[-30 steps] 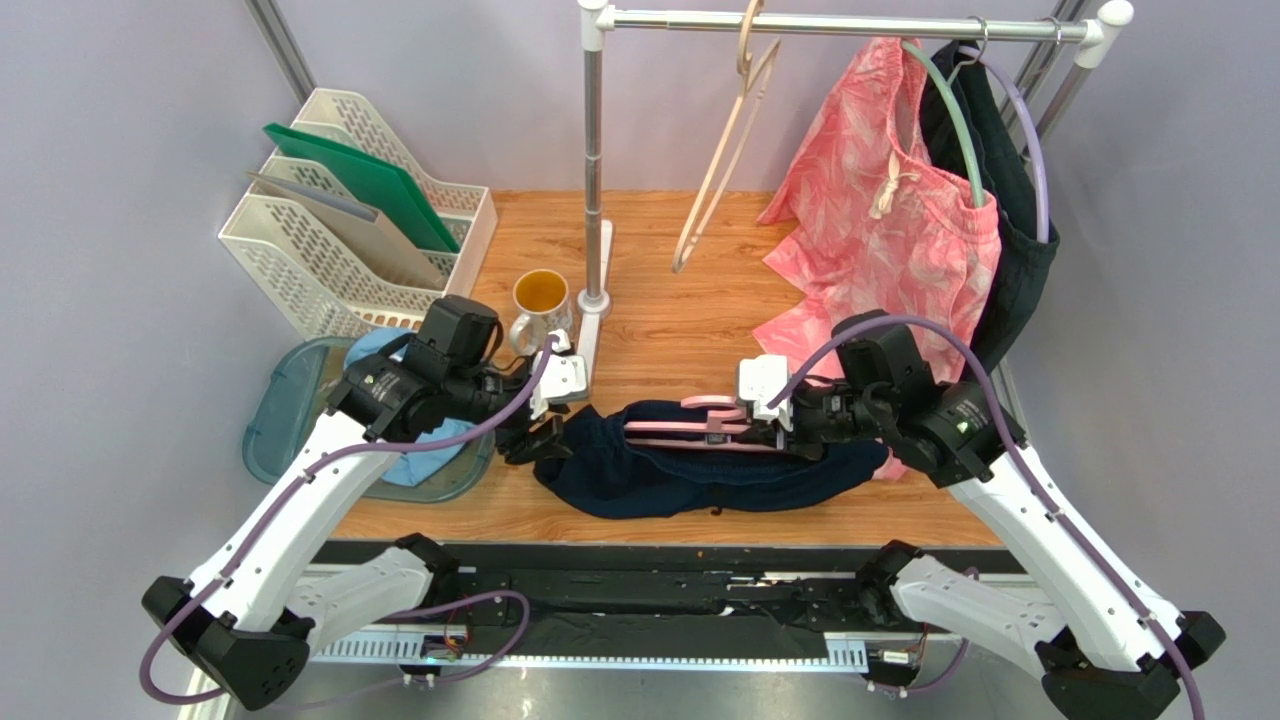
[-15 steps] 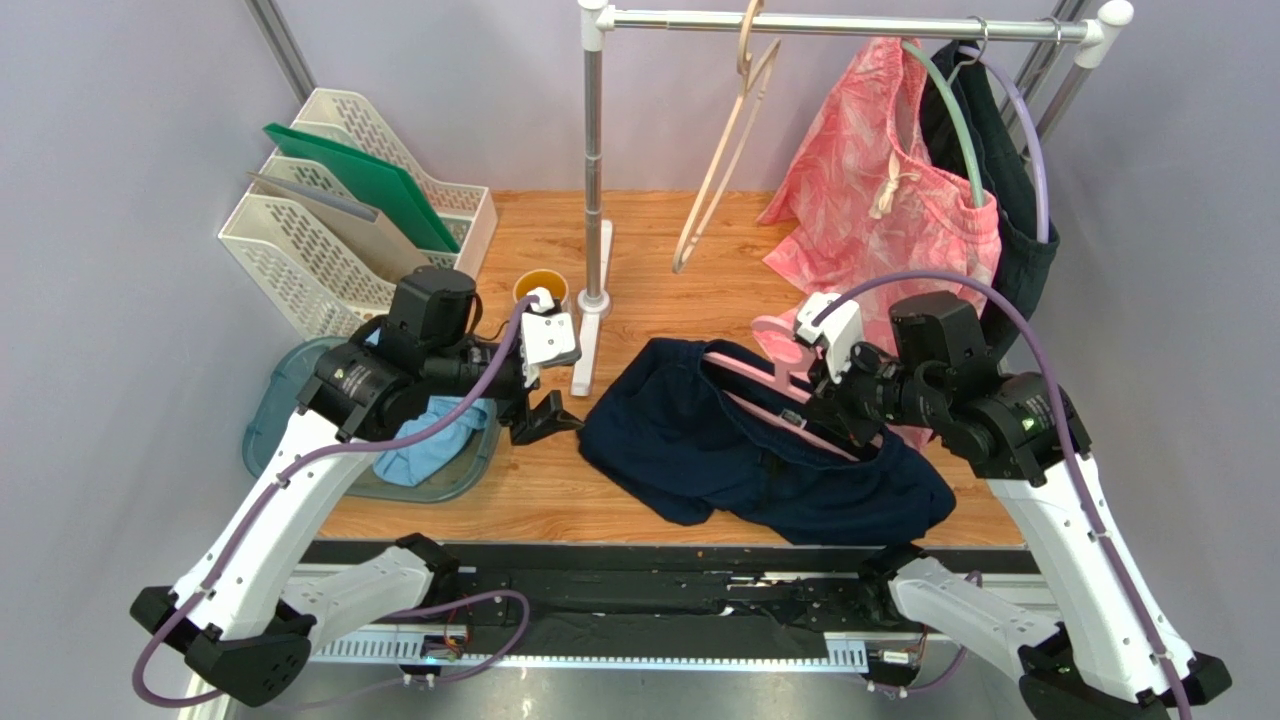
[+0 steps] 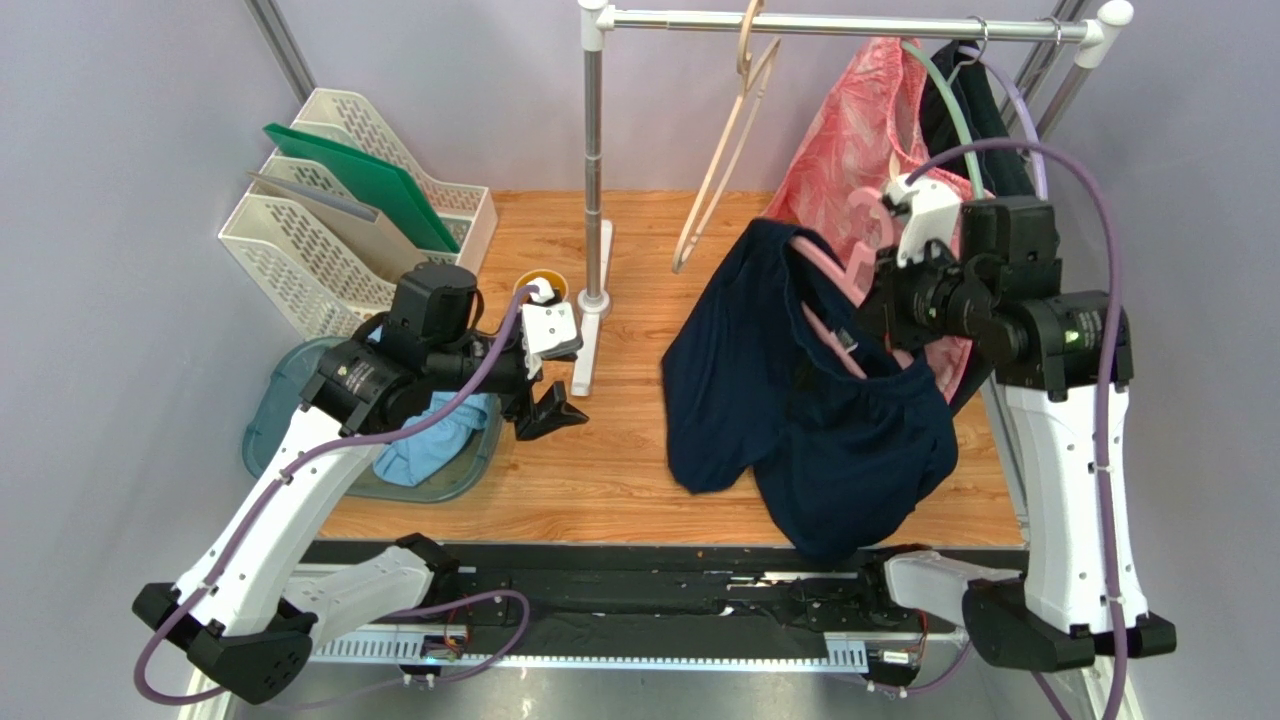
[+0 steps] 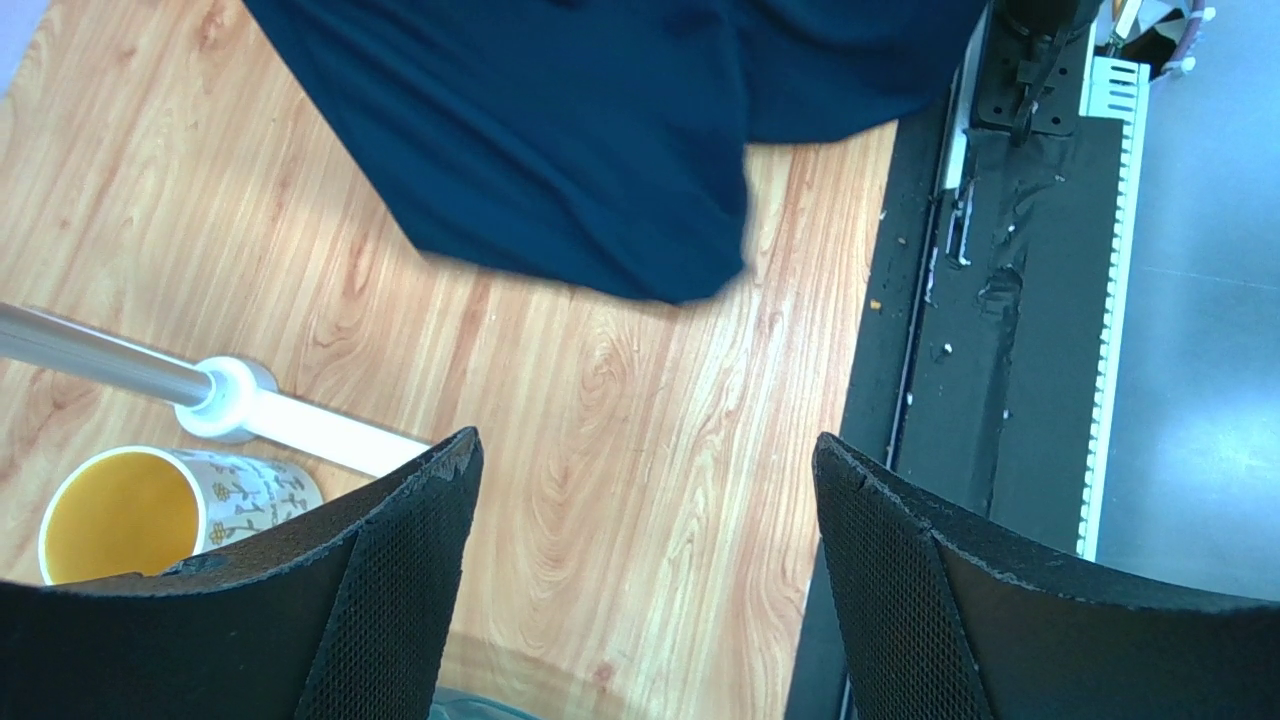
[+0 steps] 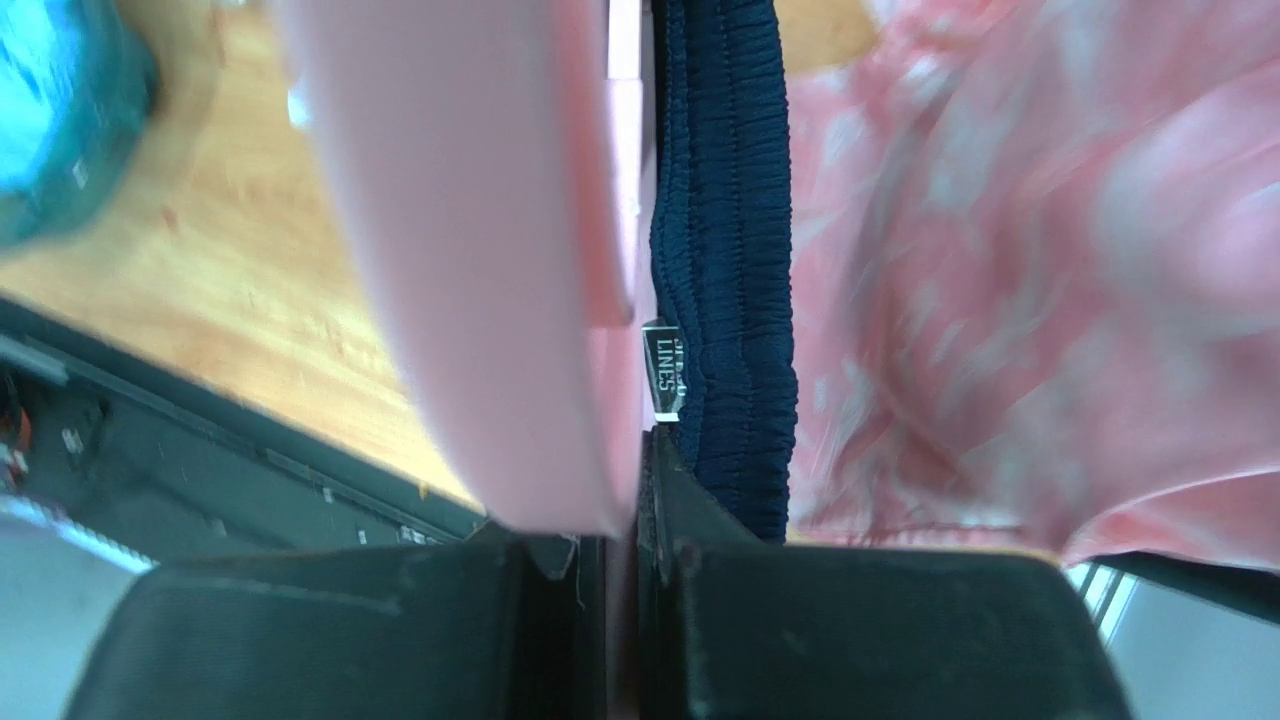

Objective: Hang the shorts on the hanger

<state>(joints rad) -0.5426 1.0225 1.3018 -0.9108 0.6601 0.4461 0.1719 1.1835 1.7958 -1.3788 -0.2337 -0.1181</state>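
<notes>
Grey walls close in a wooden worktop (image 3: 631, 495) with a metal clothes rail (image 3: 842, 23) across its far side. Just left of the right hand (image 3: 879, 308) and hanging below it are the shorts (image 3: 812, 405), a dark navy mass lifted up on the hanger (image 3: 824, 293). The hanger's long axis runs steeply on a slant, its upper end up and to the left of the right hand and its lower end right at the fingers. The legs droop towards the near edge of the worktop, and whether the hems touch the wood cannot be told. The right hand is clamped tight on the hanger. Behind that hand, pink patterned shorts (image 3: 857, 150) hang from the rail.

Well to the left, the left hand (image 3: 556, 408) hovers over bare wood with its jaws spread wide and nothing between them. A teal tray (image 3: 286, 420) lies to the left of it, and a cup (image 3: 538, 285) stands just beyond it.

The right wrist view shows the ribbed waistband (image 5: 721, 225) pressed against the hanger's pink bar (image 5: 481, 255), with a small label (image 5: 669, 368) just above the fingers. The left wrist view shows the yellow inside of the cup (image 4: 120, 510) and a loose navy corner (image 4: 661, 240) ahead of the open left hand.
</notes>
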